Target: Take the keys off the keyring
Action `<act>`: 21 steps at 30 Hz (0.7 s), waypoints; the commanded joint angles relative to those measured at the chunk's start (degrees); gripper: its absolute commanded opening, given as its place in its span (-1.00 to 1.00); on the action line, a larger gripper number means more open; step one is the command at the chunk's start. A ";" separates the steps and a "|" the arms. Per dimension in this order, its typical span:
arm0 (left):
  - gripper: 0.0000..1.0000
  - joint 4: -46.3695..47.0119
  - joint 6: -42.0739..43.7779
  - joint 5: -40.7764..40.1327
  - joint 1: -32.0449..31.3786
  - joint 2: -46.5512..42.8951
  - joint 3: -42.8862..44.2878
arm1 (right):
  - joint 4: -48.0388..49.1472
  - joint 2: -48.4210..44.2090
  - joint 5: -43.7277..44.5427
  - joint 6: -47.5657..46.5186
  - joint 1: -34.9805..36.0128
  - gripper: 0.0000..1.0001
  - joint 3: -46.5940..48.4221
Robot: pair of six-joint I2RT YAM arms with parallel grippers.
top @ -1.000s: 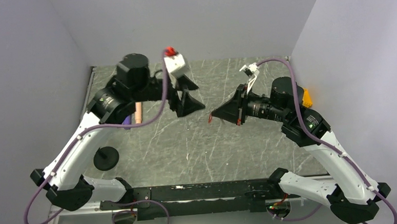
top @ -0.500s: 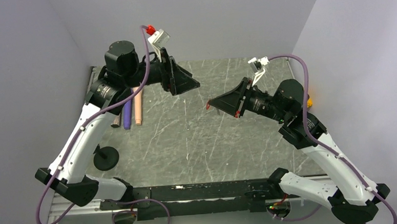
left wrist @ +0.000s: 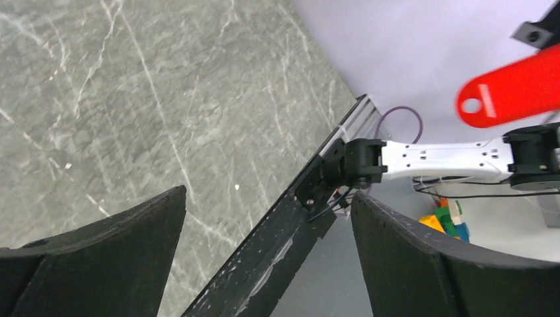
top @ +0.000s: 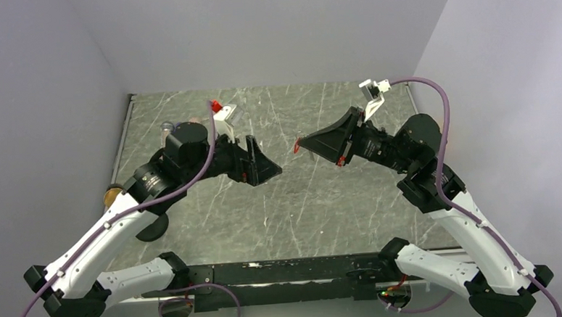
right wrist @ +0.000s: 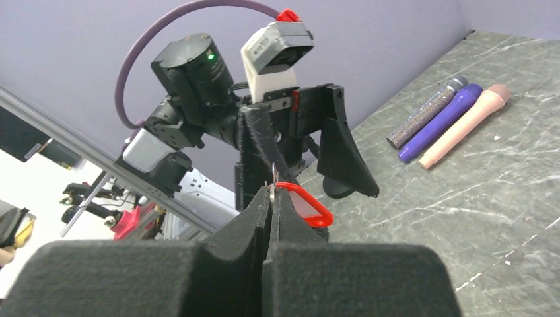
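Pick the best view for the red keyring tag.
Left wrist: the keyring tag sits upper right, large and unobstructed, hole visible. Right wrist shows it half hidden, pinched in the shut right gripper. Top external shows only a red speck at that gripper's tip.

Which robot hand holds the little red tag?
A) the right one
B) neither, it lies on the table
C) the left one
A: the right gripper is pinched shut on the red tag, and the left gripper stands open and empty.
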 commanded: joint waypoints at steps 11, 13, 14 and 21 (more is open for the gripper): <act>0.99 19.47 -7.26 5.33 2.34 -7.82 -8.42 | 2.88 -0.68 -0.65 -1.03 -1.43 -1.00 0.03; 0.97 16.30 -4.57 11.87 5.59 -3.88 -2.23 | 1.21 -0.02 -1.53 -2.46 -1.62 -1.00 1.32; 0.95 16.45 -4.44 15.29 7.41 -1.84 0.50 | -0.39 0.72 -1.91 -3.32 -1.81 -1.00 2.52; 0.91 13.47 1.81 29.37 12.95 5.90 16.07 | -5.79 4.41 -7.28 -4.56 -2.29 -1.00 7.36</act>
